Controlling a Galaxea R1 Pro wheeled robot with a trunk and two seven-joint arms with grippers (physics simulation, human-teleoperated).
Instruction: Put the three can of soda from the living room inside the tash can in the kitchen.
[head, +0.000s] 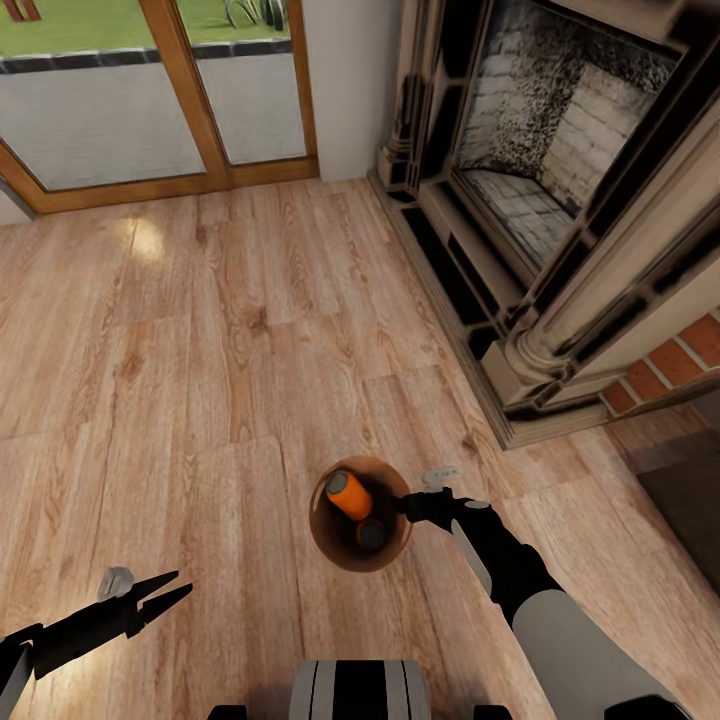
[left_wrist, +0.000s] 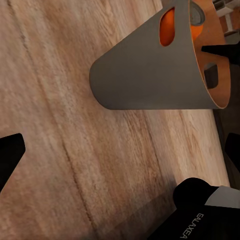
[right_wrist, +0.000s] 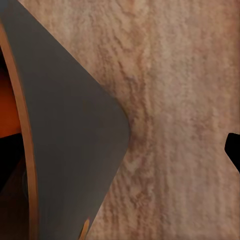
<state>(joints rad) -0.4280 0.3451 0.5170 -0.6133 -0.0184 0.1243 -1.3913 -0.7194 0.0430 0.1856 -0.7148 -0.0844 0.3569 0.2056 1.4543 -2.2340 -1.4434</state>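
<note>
Wood flooring (head: 200, 330) spreads out under me in the head view, with the brick fireplace (head: 560, 180) to one side and the wood-framed glass doors (head: 150, 100) at the far wall, so I judge I am in the living room, not the kitchen. Low in front of my trunk, the tash can (head: 330, 545) stands on the floor at the end of my right gripper (head: 418, 506), which meets its rim on the side nearest that arm. Inside I make out one can of soda (head: 349, 495) lying tilted, orange with a dark end, and a second can (head: 371, 533) with its dark top up beside it; whether a third lies beneath them I cannot tell. My left gripper (head: 172, 589) hovers over bare floor, well apart from the bin, its two fingers spread and holding nothing.

From the left wrist view, the bin (left_wrist: 145, 75) shows side-on, its outer wall grey here and its inner wall amber. Orange (left_wrist: 168, 27) glows through the handle slot. A dark finger of my right gripper (left_wrist: 216, 50) reaches over the rim, and the bin rests on the boards.

From the right wrist view, the bin's wall (right_wrist: 65, 150) sits right against the camera, with floor (right_wrist: 175, 100) beyond, but how my jaws stand is not plain from here.

At least two cans are in. What I reckon is left: accounting for the third and carrying the bin to the kitchen.
</note>
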